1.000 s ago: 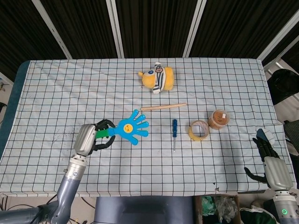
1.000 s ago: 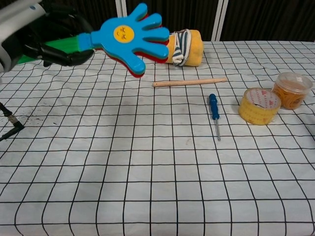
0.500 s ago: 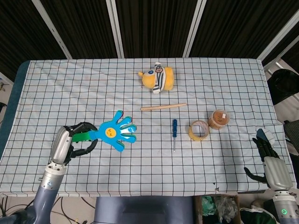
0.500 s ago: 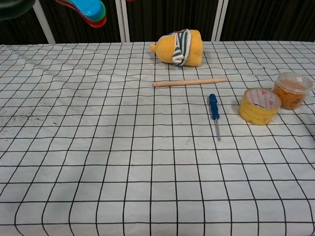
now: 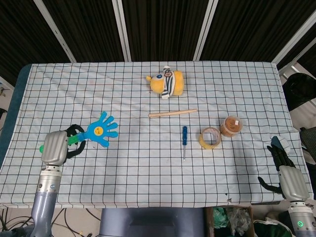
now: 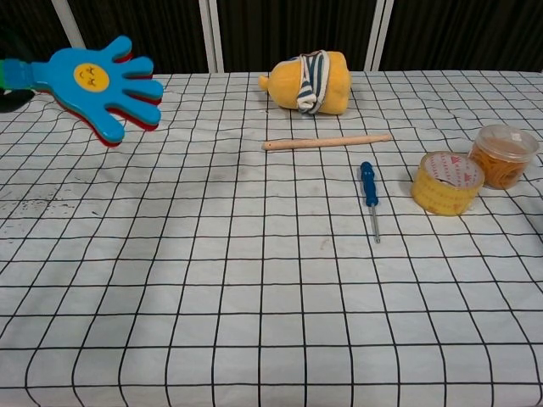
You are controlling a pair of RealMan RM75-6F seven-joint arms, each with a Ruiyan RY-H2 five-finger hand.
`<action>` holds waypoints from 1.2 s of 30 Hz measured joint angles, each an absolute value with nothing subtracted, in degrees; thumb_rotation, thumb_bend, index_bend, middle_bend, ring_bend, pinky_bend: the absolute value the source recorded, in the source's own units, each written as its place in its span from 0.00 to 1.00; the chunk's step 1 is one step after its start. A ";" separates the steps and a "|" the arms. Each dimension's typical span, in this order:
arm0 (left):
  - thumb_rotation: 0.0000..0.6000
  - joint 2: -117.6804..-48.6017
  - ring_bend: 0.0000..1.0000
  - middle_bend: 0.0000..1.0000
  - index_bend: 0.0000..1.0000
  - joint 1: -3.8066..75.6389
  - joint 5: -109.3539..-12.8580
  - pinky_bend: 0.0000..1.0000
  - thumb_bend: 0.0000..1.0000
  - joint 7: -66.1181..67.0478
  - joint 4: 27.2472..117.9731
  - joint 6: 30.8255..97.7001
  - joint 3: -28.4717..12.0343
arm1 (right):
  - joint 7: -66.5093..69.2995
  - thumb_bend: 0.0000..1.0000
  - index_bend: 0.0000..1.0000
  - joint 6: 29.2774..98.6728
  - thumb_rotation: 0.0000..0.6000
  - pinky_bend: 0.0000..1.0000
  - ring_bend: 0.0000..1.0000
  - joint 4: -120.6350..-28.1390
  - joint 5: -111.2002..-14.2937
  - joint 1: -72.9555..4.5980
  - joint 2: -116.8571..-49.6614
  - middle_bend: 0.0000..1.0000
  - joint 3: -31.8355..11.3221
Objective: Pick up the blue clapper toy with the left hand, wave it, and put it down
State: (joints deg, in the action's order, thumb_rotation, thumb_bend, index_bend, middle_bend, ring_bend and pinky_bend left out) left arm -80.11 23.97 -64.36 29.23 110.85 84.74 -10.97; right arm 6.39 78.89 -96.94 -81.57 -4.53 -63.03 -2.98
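The blue clapper toy [image 5: 99, 131], a hand-shaped paddle with a yellow smiley face and a green handle, is held above the table's left side. In the chest view the blue clapper toy [image 6: 95, 83] shows at the upper left with red and green layers behind it. My left hand [image 5: 58, 146] grips the green handle; only a dark sliver of it shows at the chest view's left edge. My right hand [image 5: 285, 176] hovers over the table's right front corner, fingers apart, holding nothing.
A yellow plush toy [image 5: 166, 83] lies at the back centre. A wooden stick [image 5: 173, 113], a blue screwdriver [image 5: 184, 139], a yellow tape roll [image 5: 210, 138] and a small lidded jar [image 5: 231, 126] lie right of centre on the checked cloth [image 5: 148, 168].
My left hand has swung leftward with the clapper over the past second. In the chest view the toy rose toward the top edge, then came back down at the far left.
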 measured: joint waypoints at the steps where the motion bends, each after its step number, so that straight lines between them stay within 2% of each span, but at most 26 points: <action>1: 1.00 -80.17 0.67 0.77 0.73 24.10 -62.68 0.88 0.57 32.36 111.89 85.11 -11.17 | 6.41 0.22 0.00 78.90 1.00 0.15 0.00 -96.92 -81.57 -4.54 -63.03 0.00 -2.99; 5: 1.00 -80.82 0.67 0.77 0.73 24.38 -59.03 0.88 0.57 40.48 114.53 85.94 -11.80 | 6.47 0.22 0.00 78.93 1.00 0.15 0.00 -96.91 -81.58 -4.54 -63.02 0.00 -3.02; 10: 1.00 -80.76 0.67 0.77 0.73 24.47 -63.42 0.87 0.57 36.03 114.92 83.88 -11.48 | 6.88 0.22 0.00 79.22 1.00 0.15 0.00 -96.70 -82.04 -4.52 -63.11 0.00 -3.02; 13: 1.00 -80.51 0.67 0.77 0.73 24.53 -69.52 0.88 0.58 25.79 113.57 82.82 -10.86 | 6.99 0.22 0.00 79.29 1.00 0.15 0.00 -96.56 -82.14 -4.50 -63.13 0.00 -3.01; 20: 1.00 -80.48 0.67 0.77 0.73 24.83 -88.16 0.87 0.58 -8.35 107.37 82.51 -9.06 | 6.92 0.22 0.00 79.29 1.00 0.15 0.00 -96.42 -82.32 -4.52 -63.22 0.00 -2.93; 25: 1.00 -80.54 0.68 0.77 0.74 24.72 -92.72 0.88 0.58 -17.83 104.42 82.42 -8.48 | 6.80 0.22 0.00 79.20 1.00 0.15 0.00 -96.53 -82.21 -4.53 -63.18 0.00 -2.91; 30: 1.00 -81.10 0.68 0.78 0.74 23.89 -89.89 0.89 0.58 -11.84 103.32 82.17 -8.98 | 6.77 0.22 0.00 79.21 1.00 0.15 0.00 -96.67 -82.23 -4.51 -63.17 0.00 -2.87; 36: 1.00 -81.55 0.68 0.78 0.74 23.03 -79.84 0.90 0.58 11.85 104.69 81.84 -10.34 | 6.87 0.22 0.00 79.13 1.00 0.15 0.00 -96.81 -82.11 -4.49 -63.15 0.00 -2.87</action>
State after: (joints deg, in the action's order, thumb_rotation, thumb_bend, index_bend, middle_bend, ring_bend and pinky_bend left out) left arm -81.55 23.03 -79.84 11.85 104.69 81.84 -10.34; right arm 6.87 79.13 -96.81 -82.11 -4.49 -63.15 -2.87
